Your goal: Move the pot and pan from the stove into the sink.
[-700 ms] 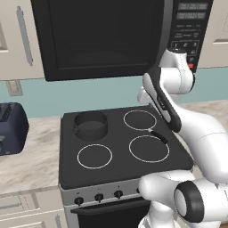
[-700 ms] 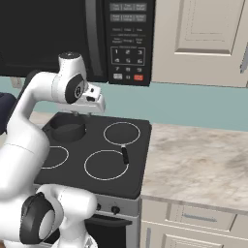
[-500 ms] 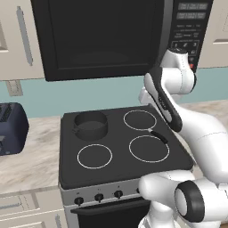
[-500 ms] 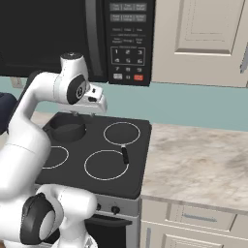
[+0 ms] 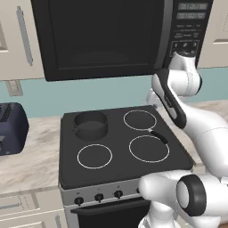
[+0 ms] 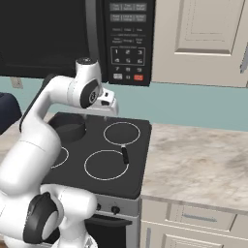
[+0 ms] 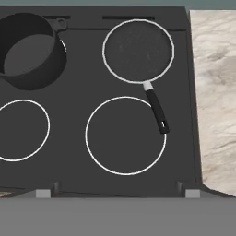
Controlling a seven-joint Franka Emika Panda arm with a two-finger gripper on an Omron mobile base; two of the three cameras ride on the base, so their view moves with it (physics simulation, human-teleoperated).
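The dark grey pot (image 5: 90, 125) (image 6: 70, 130) (image 7: 29, 50) stands on the back left burner of the stove (image 5: 120, 171) (image 6: 139, 147) (image 7: 83, 73). The black pan (image 5: 140, 119) (image 6: 122, 132) (image 7: 138, 50) lies on the back right burner. Its long handle points toward the stove's front right. My gripper (image 6: 105, 112) (image 7: 117, 193) hangs open above the stove's front right burner, in front of pot and pan, well clear of both, and holds nothing. The sink is out of view.
A black microwave (image 5: 102, 35) hangs low over the stove, close above my wrist. A dark toaster (image 5: 11, 129) sits on the counter at the left. Pale marbled counter (image 6: 193, 164) stretches to the right of the stove, with cabinets above.
My hand has drifted slightly to the right and a little lower over the stove. Pot and pan have not moved.
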